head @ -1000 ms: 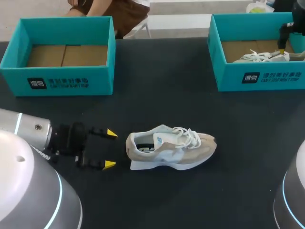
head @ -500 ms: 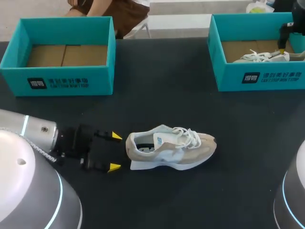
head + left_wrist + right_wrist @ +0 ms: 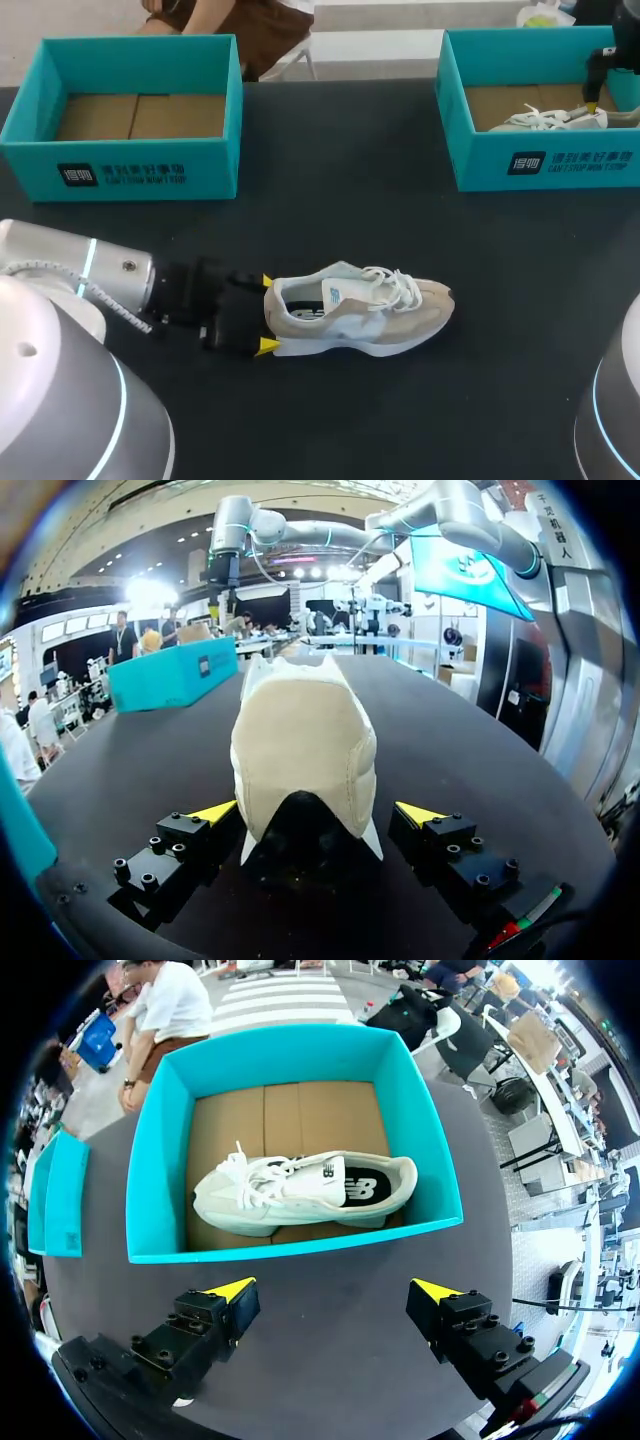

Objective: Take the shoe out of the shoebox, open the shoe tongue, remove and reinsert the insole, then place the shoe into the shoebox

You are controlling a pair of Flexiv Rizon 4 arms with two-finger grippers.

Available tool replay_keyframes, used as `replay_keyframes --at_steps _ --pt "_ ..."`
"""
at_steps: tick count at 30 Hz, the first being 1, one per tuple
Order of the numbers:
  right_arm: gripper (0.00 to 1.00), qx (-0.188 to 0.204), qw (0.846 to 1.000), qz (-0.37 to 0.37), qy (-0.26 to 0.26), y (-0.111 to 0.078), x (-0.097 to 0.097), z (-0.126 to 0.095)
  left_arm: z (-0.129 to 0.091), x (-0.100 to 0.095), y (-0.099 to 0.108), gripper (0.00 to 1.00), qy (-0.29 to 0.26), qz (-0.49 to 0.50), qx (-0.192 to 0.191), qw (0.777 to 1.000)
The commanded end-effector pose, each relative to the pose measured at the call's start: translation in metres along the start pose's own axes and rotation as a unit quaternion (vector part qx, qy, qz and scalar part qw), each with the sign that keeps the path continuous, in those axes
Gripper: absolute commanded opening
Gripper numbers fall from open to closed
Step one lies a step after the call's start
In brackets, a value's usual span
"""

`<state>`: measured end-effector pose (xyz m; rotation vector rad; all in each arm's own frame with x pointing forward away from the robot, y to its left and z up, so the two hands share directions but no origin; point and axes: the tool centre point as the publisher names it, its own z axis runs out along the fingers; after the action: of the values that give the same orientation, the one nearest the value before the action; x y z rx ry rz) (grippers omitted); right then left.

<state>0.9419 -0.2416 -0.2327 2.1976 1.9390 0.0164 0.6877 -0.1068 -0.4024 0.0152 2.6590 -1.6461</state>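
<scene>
The shoe (image 3: 300, 730) fills most of the gap between the spread fingers of the left pincer (image 3: 317, 812).

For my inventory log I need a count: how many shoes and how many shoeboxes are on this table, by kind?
Shoes: 2, the beige shoe lying outside the boxes and the white shoe inside the right shoebox.
Shoeboxes: 2, that one and the left shoebox, both teal.
Total: 4.
</scene>
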Motion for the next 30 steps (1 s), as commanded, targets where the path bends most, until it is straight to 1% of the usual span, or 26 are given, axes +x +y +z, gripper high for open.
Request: replay_keyframes --at_steps 1,7,12,19,24,25,26,27,28,29,30 --pt "1.00 0.000 1.000 0.000 0.000 0.000 0.000 0.000 0.013 0.001 0.001 1.00 0.000 -0.004 0.001 1.000" --pt "1.00 0.000 1.000 0.000 0.000 0.000 0.000 0.000 0.023 0.002 -0.001 1.00 -0.002 -0.011 0.009 1.000" --pt "1.00 0.000 1.000 0.000 0.000 0.000 0.000 0.000 0.031 0.000 0.000 1.00 -0.001 -0.013 0.004 1.000" --pt "1.00 0.000 1.000 0.000 0.000 0.000 0.000 0.000 0.038 -0.002 0.003 1.00 0.002 -0.013 -0.008 1.000" --pt "1.00 0.000 1.000 0.000 0.000 0.000 0.000 0.000 0.040 -0.002 0.007 1.00 -0.002 -0.006 -0.023 1.000" --pt "1.00 0.000 1.000 0.000 0.000 0.000 0.000 0.000 0.040 -0.003 0.007 0.55 -0.002 -0.007 -0.023 1.000" --pt "1.00 0.000 1.000 0.000 0.000 0.000 0.000 0.000 0.040 -0.003 0.008 0.39 -0.003 -0.007 -0.025 1.000" --pt "1.00 0.000 1.000 0.000 0.000 0.000 0.000 0.000 0.039 -0.004 0.008 0.28 -0.002 -0.006 -0.027 1.000" --pt "1.00 0.000 1.000 0.000 0.000 0.000 0.000 0.000 0.039 -0.004 0.008 0.04 -0.001 -0.005 -0.028 1.000" --pt "1.00 0.000 1.000 0.000 0.000 0.000 0.000 0.000 0.037 -0.006 0.009 0.00 0.002 -0.003 -0.030 1.000" --pt "1.00 0.000 1.000 0.000 0.000 0.000 0.000 0.000 0.037 -0.007 0.009 0.00 0.005 -0.001 -0.032 0.999"
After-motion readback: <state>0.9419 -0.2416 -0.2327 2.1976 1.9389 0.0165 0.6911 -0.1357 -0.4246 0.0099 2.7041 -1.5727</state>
